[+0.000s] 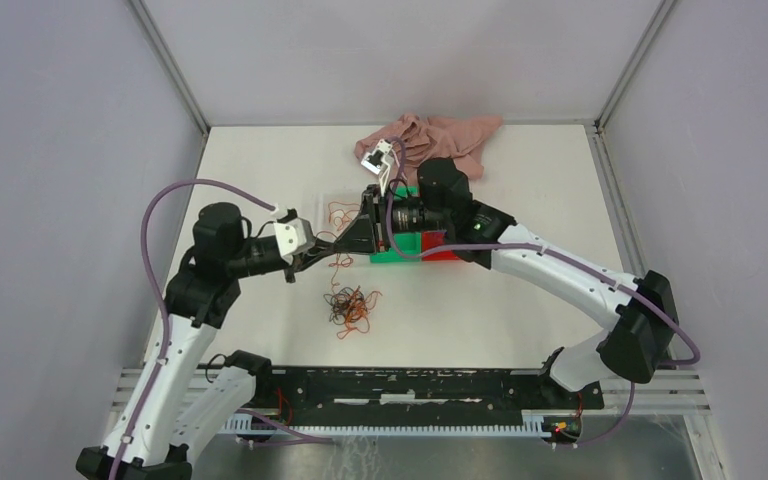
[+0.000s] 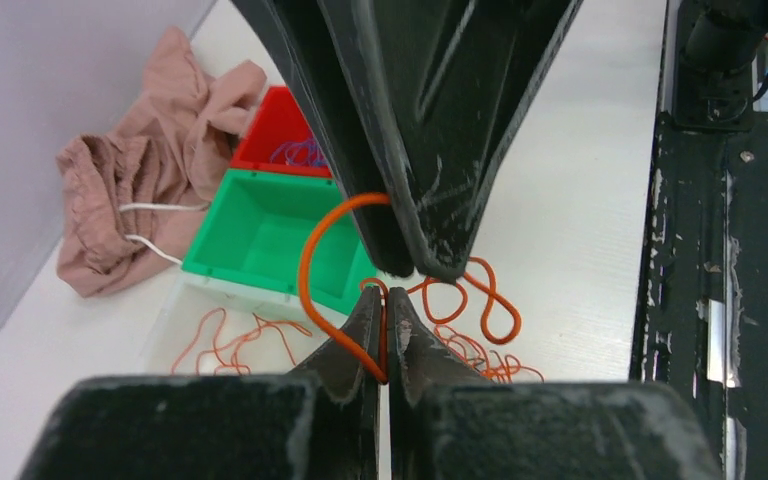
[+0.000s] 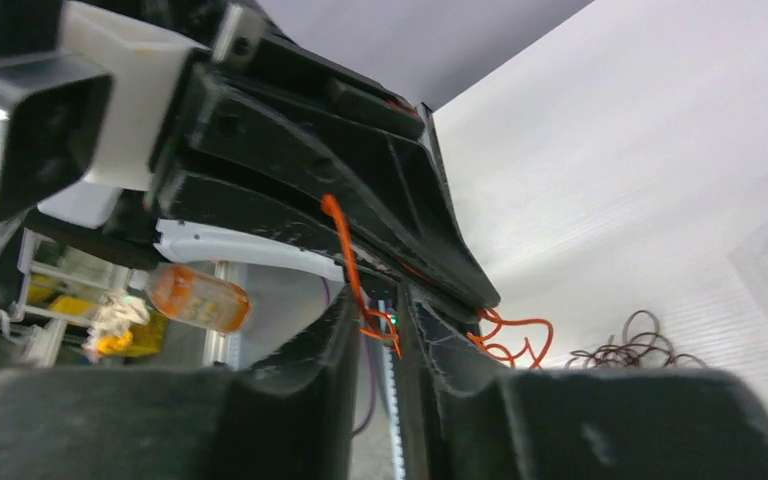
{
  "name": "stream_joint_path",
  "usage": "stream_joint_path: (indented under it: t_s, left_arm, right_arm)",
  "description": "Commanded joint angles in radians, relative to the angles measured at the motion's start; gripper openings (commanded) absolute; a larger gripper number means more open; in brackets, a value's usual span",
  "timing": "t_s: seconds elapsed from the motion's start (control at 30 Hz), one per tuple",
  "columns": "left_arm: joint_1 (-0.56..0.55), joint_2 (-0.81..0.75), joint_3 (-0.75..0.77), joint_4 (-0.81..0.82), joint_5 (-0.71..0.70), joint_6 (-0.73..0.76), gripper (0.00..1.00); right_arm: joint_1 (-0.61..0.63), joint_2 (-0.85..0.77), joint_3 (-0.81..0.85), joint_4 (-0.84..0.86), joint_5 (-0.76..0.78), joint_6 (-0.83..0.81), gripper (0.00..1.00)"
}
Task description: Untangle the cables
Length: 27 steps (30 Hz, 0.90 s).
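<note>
Left wrist view: left tool (image 2: 385,300) clamps a thin, curly orange cable (image 2: 302,270) that loops upward to the right tool (image 2: 415,272), whose grip I cannot tell.

1. This is a robotics lab test cell: a white desk (image 1: 520,310) is boxed in on three sides by plain grey panels (image 1: 60,150) set between bare metal posts (image 1: 170,65).
2. Two robot arms, the left arm (image 1: 175,340) and the right arm (image 1: 560,270), are bolted to a black rail (image 1: 410,385) along the desk's near edge. Purple leads (image 1: 150,230) loop along them.
3. A white camera housing (image 1: 290,235) sits on the left wrist.
4. A mixed lot lies on the desk: tangled cables (image 1: 350,305), a green bin (image 2: 270,240), a red bin (image 2: 280,130) and, at the far edge, a pink cloth (image 1: 440,140).
</note>
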Motion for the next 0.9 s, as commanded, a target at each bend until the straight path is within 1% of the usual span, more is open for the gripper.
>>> stream_joint_path:
  t_s: [0.0, 0.1, 0.2, 0.3, 0.4, 0.47, 0.57, 0.67, 0.77, 0.87]
  left_arm:
    - [-0.006, -0.003, 0.114, 0.039, 0.051, -0.053, 0.03]
    - [-0.005, 0.010, 0.177, 0.038, 0.058, -0.075, 0.03]
    - [-0.005, 0.016, 0.226, 0.039, 0.067, -0.100, 0.03]
    - [-0.005, 0.020, 0.272, 0.039, 0.080, -0.119, 0.03]
    - [-0.005, 0.029, 0.305, 0.039, 0.086, -0.125, 0.03]
    - [-0.006, 0.034, 0.320, 0.046, 0.086, -0.131, 0.03]
    - [-0.005, 0.041, 0.336, 0.073, 0.083, -0.147, 0.03]
    - [-0.005, 0.049, 0.354, 0.095, 0.079, -0.161, 0.03]
    - [-0.004, 0.060, 0.371, 0.113, 0.082, -0.182, 0.03]
    - [-0.005, 0.070, 0.388, 0.119, 0.081, -0.185, 0.03]
  right_arm:
    - [0.000, -0.042, -0.029, 0.090, 0.013, 0.026, 0.34]
    - [-0.015, -0.107, -0.086, 0.073, 0.119, -0.029, 0.45]
    - [-0.021, -0.199, -0.192, 0.121, 0.249, -0.113, 0.58]
    - [-0.021, -0.247, -0.309, 0.208, 0.272, -0.182, 0.67]
    - [-0.021, -0.235, -0.350, 0.226, 0.216, -0.244, 0.69]
    - [-0.018, -0.215, -0.383, 0.282, 0.159, -0.270, 0.70]
    - [0.010, -0.188, -0.427, 0.381, 0.120, -0.318, 0.71]
    - [0.054, -0.153, -0.402, 0.359, 0.118, -0.396, 0.71]
    - [0.068, -0.103, -0.378, 0.362, 0.120, -0.403, 0.71]
    - [0.072, -0.062, -0.384, 0.436, 0.109, -0.363, 0.70]
